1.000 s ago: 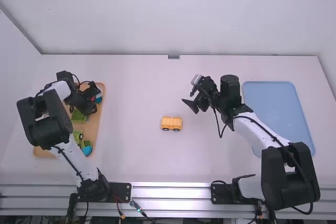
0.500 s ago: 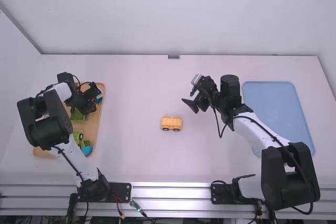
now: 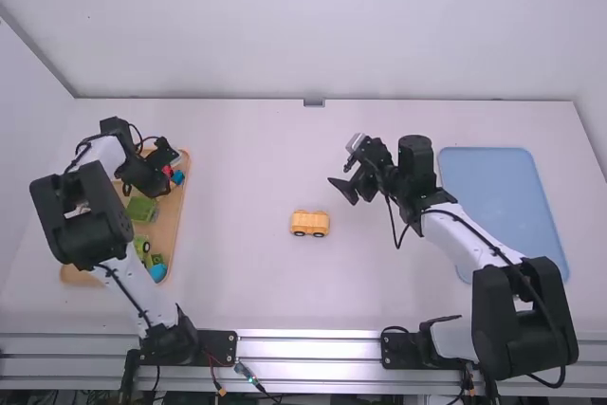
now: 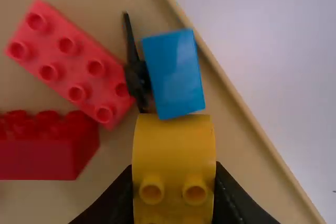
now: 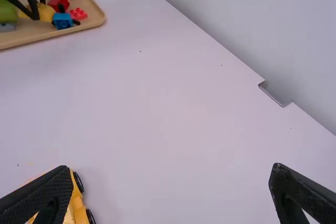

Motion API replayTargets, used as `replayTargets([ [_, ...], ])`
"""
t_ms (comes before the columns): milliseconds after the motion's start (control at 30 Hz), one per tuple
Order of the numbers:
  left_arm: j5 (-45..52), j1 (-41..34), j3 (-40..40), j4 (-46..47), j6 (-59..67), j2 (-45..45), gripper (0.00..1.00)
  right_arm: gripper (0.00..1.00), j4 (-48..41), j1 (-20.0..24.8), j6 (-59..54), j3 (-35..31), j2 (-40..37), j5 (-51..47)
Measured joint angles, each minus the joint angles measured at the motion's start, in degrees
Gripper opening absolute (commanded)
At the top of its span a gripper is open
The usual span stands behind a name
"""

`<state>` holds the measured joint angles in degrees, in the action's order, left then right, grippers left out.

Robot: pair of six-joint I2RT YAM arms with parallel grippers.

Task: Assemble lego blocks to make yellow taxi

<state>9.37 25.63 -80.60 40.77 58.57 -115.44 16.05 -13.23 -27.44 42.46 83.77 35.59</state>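
Yellow rounded studded block [image 4: 174,148] is clasped by the left gripper [image 4: 174,182]. Orange-yellow wheeled base [image 3: 309,223], lengthwise left to right, lies nearer the wide-parted right gripper [image 5: 171,169].

In the high view, the table [image 3: 237,291] is lit brightly and evenly, with glare thrown off the metal rail [image 3: 322,348] at six o'clock. Close up, the dark red brick [image 4: 42,153] is slightly blurred.

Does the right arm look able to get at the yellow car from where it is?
Yes, most likely: its gripper hangs open and empty near the car, with nothing seen standing between them.
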Motion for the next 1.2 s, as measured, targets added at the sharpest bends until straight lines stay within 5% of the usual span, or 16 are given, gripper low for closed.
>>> replayTargets([
  [233,3.32,-2.12,-3.02,2.69,-3.43,0.39,0.24,0.99,0.02,0.02,0.02,0.00,0.00,0.02],
  [533,10.23,-8.15,7.17,-3.15,-0.28,15.89,0.24,0.99,-0.42,0.00,-0.02,-0.02,0.00,0.00],
  [867,11.28,-26.93,18.40,-0.13,12.57,21.84,0.23,0.99,-0.50,0.00,0.00,0.00,0.00,0.04],
  [1033,6.51,-36.85,22.56,-7.08,13.16,21.84,0.20,0.99,-0.79,0.00,0.07,0.00,0.00,0.02],
  [1200,3.80,-39.21,26.45,-12.48,12.13,21.84,0.08,0.99,-2.01,0.00,-0.11,0.00,0.00,-0.02],
])
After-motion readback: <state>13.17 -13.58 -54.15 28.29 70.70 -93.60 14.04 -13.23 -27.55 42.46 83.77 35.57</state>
